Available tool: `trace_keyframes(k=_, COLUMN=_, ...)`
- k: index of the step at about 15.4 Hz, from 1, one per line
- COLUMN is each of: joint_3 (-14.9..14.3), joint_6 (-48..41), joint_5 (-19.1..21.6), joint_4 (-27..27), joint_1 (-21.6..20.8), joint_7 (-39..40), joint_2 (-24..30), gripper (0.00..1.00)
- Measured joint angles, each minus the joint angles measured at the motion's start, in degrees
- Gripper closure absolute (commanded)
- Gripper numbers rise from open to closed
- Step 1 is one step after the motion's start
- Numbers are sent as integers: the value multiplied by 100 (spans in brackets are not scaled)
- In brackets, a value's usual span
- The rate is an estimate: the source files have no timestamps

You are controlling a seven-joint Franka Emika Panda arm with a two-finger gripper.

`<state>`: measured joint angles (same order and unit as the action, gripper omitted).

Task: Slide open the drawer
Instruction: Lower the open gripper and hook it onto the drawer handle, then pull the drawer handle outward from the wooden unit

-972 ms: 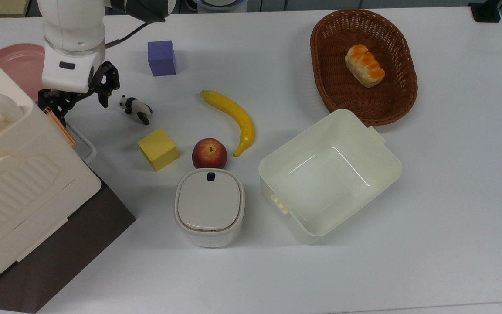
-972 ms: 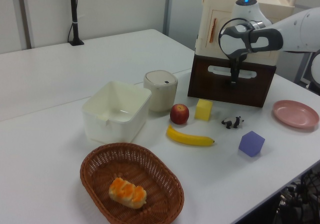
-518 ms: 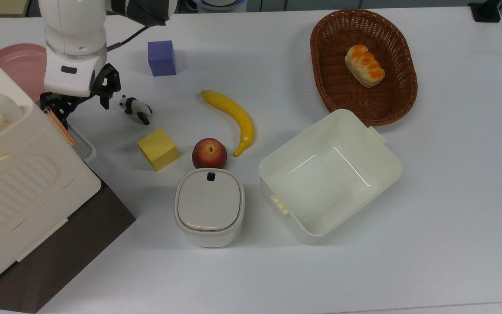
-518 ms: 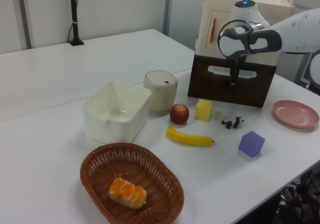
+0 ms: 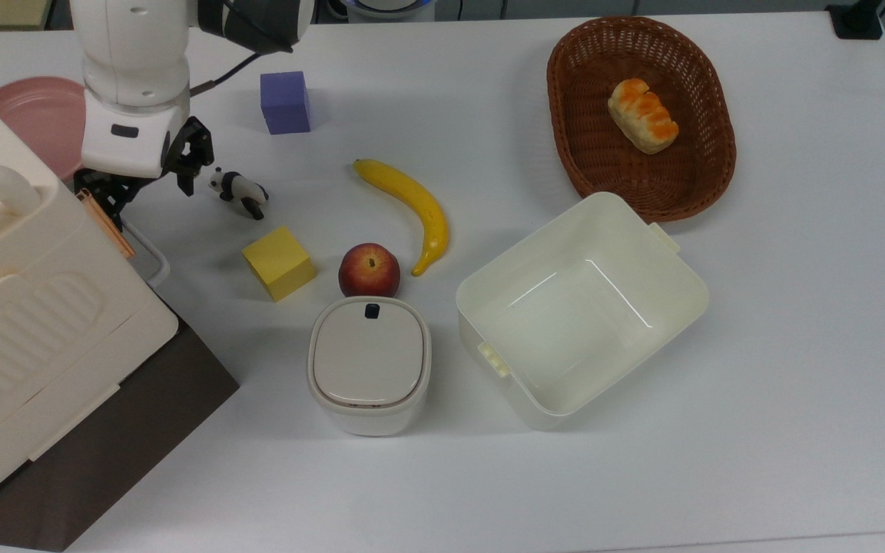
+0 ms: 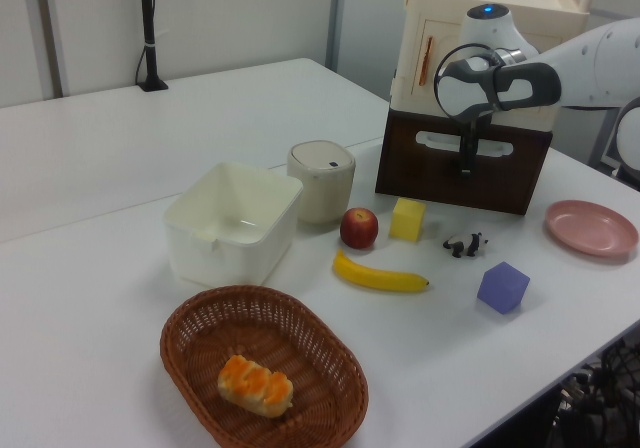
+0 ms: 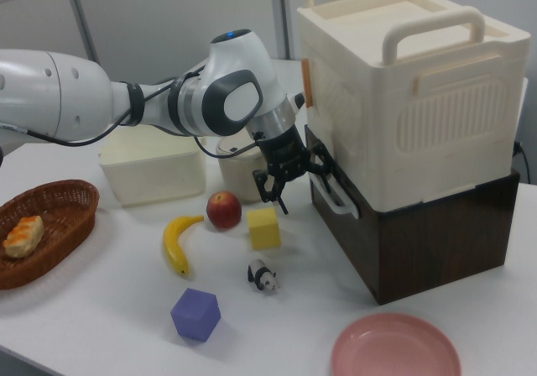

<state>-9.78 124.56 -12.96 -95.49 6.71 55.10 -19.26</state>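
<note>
One gripper (image 7: 300, 173) at the drawer (image 7: 403, 237) front, fingers spread around its white loop handle (image 7: 338, 198), drawer shut beneath cream case (image 7: 403, 99).

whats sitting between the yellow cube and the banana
The red apple, in the top view, between the yellow cube and the lower tip of the banana, touching neither.

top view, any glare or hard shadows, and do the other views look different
Top view: soft light, faint shadows beside the yellow cube and lidded bin; bright streaks glint inside the cream tub. Left view: dimmer, greyer, with the table dull. Right view: no dark shadow under the drawer by the pink plate.
</note>
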Motion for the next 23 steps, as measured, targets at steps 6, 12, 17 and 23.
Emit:
trace_keyframes(k=6, joint_3=-1, joint_6=69, joint_5=-10, joint_4=5, joint_1=5, joint_7=2, joint_2=-22, gripper=22)
trace_keyframes(k=12, joint_3=-1, joint_6=70, joint_5=-10, joint_4=6, joint_1=6, joint_7=2, joint_2=-24, gripper=22)
trace_keyframes(k=17, joint_3=-1, joint_6=70, joint_5=-11, joint_4=5, joint_1=6, joint_7=3, joint_2=-31, gripper=27)
trace_keyframes(k=23, joint_3=17, joint_6=70, joint_5=-12, joint_4=-20, joint_1=-19, joint_7=4, joint_2=-54, gripper=27)
